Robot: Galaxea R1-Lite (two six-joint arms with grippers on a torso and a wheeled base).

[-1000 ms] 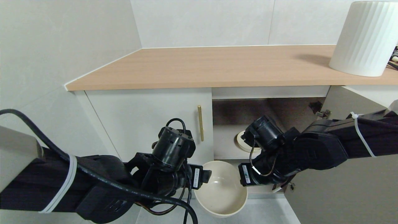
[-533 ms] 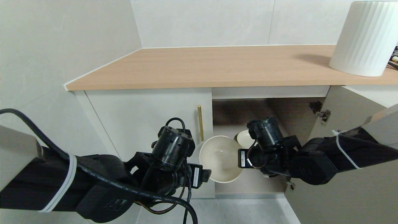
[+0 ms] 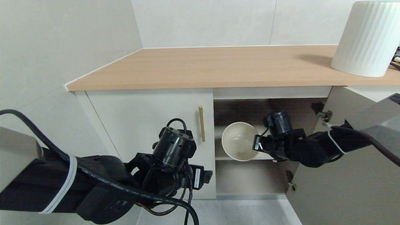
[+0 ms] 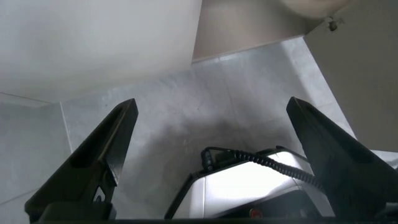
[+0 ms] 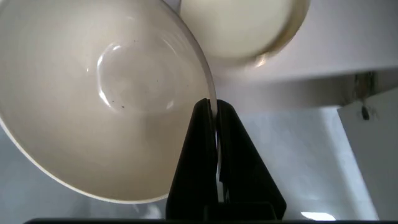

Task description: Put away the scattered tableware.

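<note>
The right end effector is pressed onto the rim of a cream bowl, one finger inside the rim and one outside, so it pinches the bowl by its edge. The bowl is held tilted, with its hollow turned up and outward, in the opening of the cabinet at the height of the middle shelf. It seems not set down yet, though I cannot tell whether its underside touches the shelf's front edge. A little deeper on the same shelf lies a small cream dish, near the bowl's rim. The cabinet door on the right stands open. The left door with the brass handle is closed. The left end effector is spread wide and holds nothing. It hangs low in front of the closed door, over the grey floor. Above the cabinet the wooden table carries a white ribbed container at its right end. As I judge it, the task is well advanced for this bowl: one dish is put away already, and the bowl needs only to be set down in the cabinet and released. Whether other tableware waits somewhere, these views do not tell.
</note>
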